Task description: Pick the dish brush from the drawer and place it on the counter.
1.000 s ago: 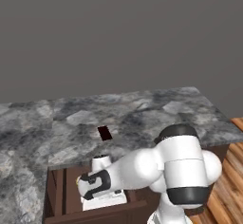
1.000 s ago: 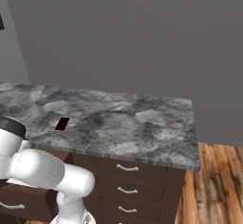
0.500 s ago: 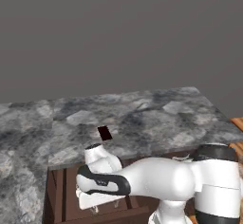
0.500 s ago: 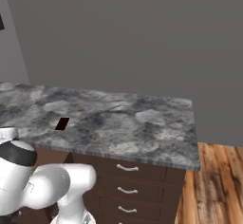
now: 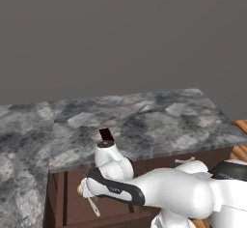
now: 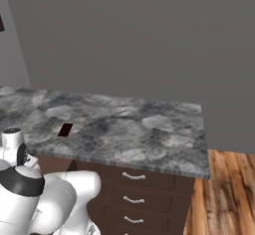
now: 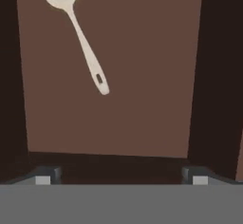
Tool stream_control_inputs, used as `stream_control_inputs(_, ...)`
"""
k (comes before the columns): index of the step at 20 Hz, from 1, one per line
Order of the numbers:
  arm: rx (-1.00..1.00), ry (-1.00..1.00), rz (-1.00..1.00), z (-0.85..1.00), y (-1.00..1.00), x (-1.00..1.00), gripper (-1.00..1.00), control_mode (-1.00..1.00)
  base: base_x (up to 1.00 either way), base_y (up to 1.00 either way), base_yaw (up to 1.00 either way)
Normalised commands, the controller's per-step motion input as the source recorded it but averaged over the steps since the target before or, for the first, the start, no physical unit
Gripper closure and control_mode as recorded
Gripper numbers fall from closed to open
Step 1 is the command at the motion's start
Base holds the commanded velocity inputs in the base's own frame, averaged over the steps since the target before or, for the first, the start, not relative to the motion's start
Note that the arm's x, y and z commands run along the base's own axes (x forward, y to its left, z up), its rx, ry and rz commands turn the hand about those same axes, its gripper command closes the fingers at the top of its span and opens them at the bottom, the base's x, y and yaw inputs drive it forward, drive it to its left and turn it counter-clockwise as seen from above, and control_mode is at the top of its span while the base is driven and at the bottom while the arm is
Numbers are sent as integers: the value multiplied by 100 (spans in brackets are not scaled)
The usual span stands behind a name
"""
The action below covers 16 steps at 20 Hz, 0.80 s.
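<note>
worktop (image 6: 149, 129): grey mottled stone, spanning the frame over brown cabinets | small dark rectangle (image 6: 65, 129): lying flat on it, near the front edge | drawer fronts (image 6: 144, 199): sitting shut, silver handles | arm (image 6: 35, 199): rising at lower left

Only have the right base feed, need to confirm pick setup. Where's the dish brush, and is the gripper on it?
Observer: The dish brush lies flat on the floor of the drawer. The gripper is open above the drawer floor, with nothing between its fingertips.
Operator: Which way is the brush offset from the gripper?
Observer: In the hand view the brush sits at upper left, its round head at the top edge and its handle running down toward the middle.
Operator: Anything else near it?
Observer: In the left base view a small dark rectangle lies on the counter, beyond the open drawer, apart from the brush.
</note>
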Motion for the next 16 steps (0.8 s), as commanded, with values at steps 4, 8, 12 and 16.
stream_control_inputs(4,-10,-1,0,-27,73,92,-100,-100,0,0,0)
stream_control_inputs(8,-16,6,0,-73,70,91,-100,-100,0,0,0)
stream_control_inputs(12,-18,11,0,-93,56,91,-100,-100,0,0,0)
stream_control_inputs(16,-14,10,1,-77,33,81,-100,-100,0,0,0)
